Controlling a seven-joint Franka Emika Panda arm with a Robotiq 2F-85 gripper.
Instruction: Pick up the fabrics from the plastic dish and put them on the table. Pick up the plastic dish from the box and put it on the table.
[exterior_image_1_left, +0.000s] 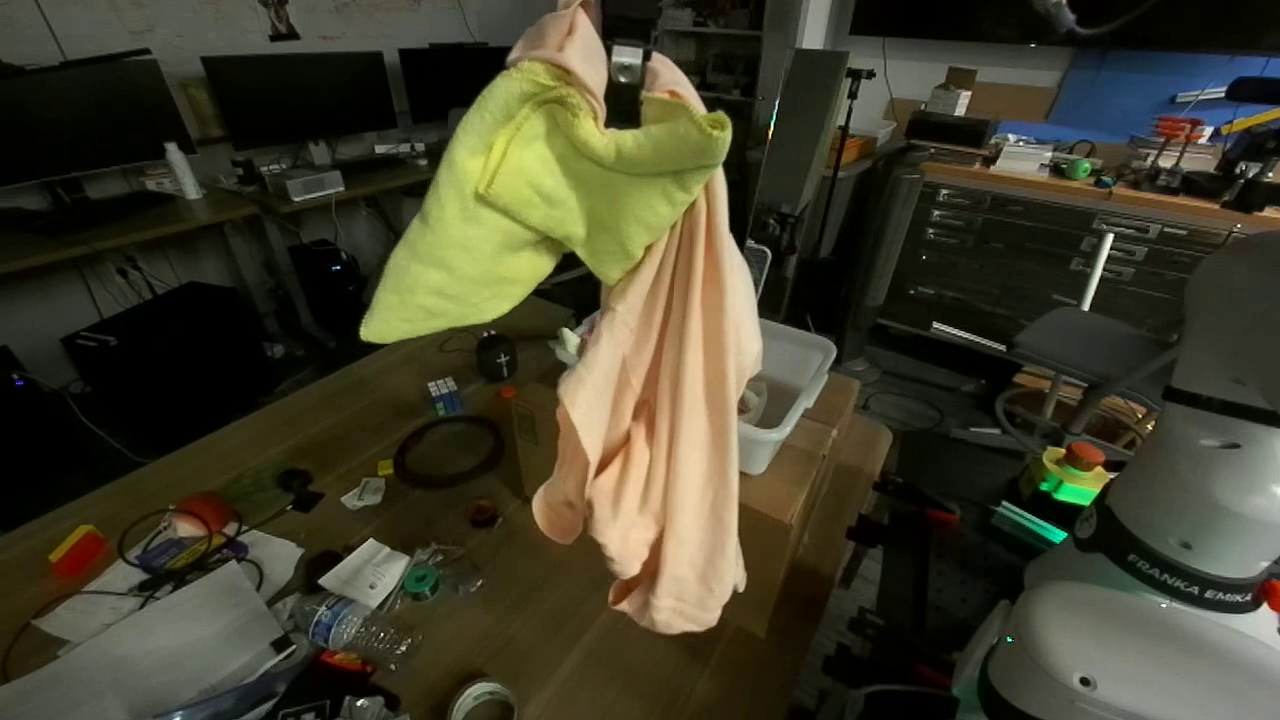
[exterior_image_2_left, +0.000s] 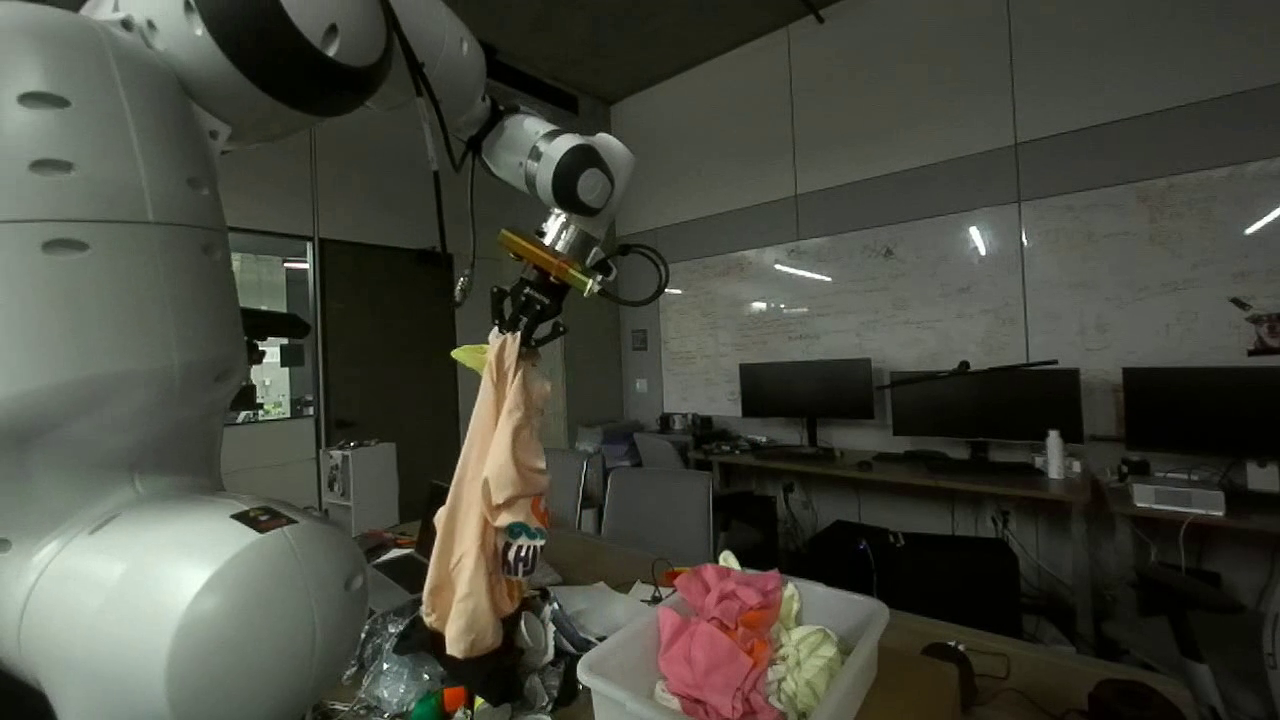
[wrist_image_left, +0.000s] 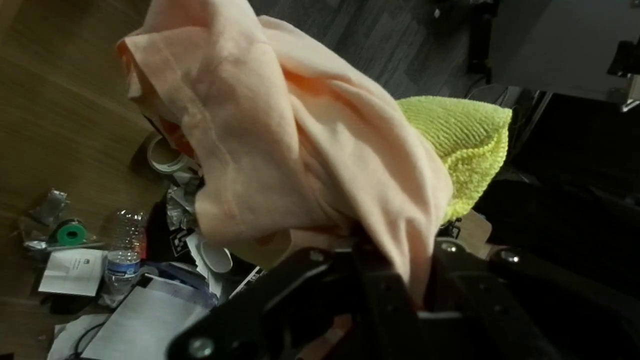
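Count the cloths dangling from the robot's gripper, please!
2: a long peach cloth pinched in the gripper, and a shorter yellow-green cloth hanging against it. Folds could hide another.

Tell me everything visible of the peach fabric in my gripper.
The peach fabric looks soft, with an apparent stitched hem in the wrist view and, in an exterior view, orange and teal shapes above dark lettering. Pinched near its top by the gripper, it hangs down in loose, lengthwise folds. A yellow-green cloth lies against its upper part. Whether its lower end touches anything below is unclear.
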